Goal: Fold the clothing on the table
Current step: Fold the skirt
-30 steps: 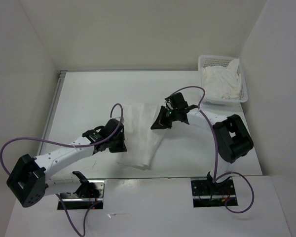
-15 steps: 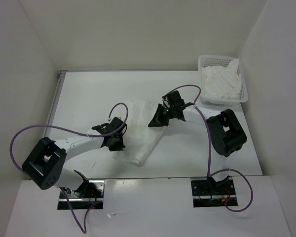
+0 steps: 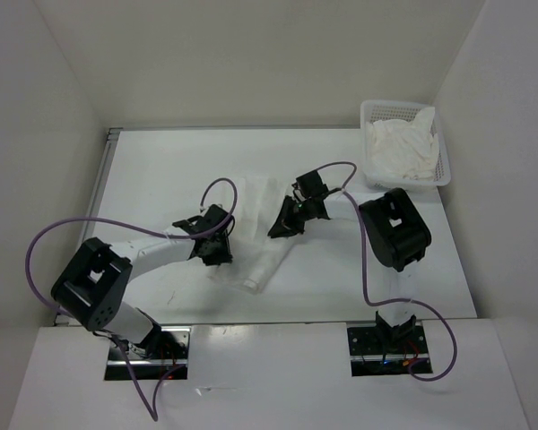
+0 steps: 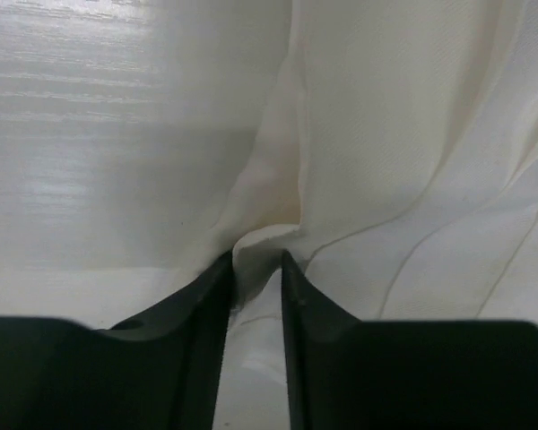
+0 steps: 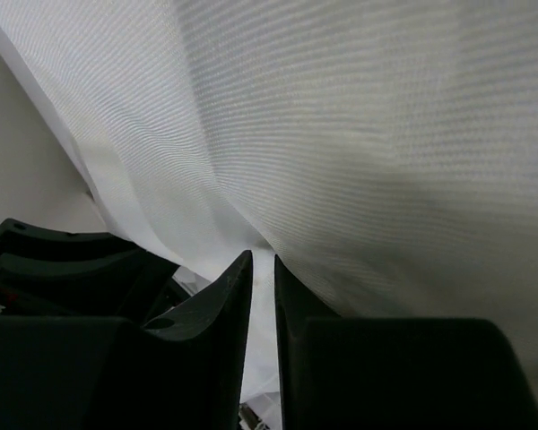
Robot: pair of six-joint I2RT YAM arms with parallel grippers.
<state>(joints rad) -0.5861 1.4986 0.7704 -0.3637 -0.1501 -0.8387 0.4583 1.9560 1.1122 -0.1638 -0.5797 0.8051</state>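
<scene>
**Top external view.** The clothing [image 3: 255,202] lies near the middle of the surface [image 3: 161,170]. Its long axis runs almost straight up and down the frame. The wider end points to the far wall and the narrower end to the arm bases at the bottom. The left pincer [image 3: 217,249] sits at its left edge and the right pincer [image 3: 285,222] at its right edge, with the cloth bunched between them. The surface is white with a thin metal rim, and plain white walls close it in at the back and both sides. A white mesh basket [image 3: 444,170] with a heap of white cloth [image 3: 399,148] stands in the upper right corner, well apart from the clothing. Purple cables [image 3: 72,228] loop along both arms.

**Left wrist view.** The left pincer [image 4: 256,255] stands narrow, with a pucker of the clothing [image 4: 386,134] caught between its tips. Faint pleat lines fan away to the right. The glossy white surface [image 4: 90,107] fills the upper left.

**Right wrist view.** The right pincer [image 5: 263,258] is down to a thin slit, and the clothing [image 5: 359,134] runs into it. The cloth spreads as a raised sheet across the upper right of the frame.
</scene>
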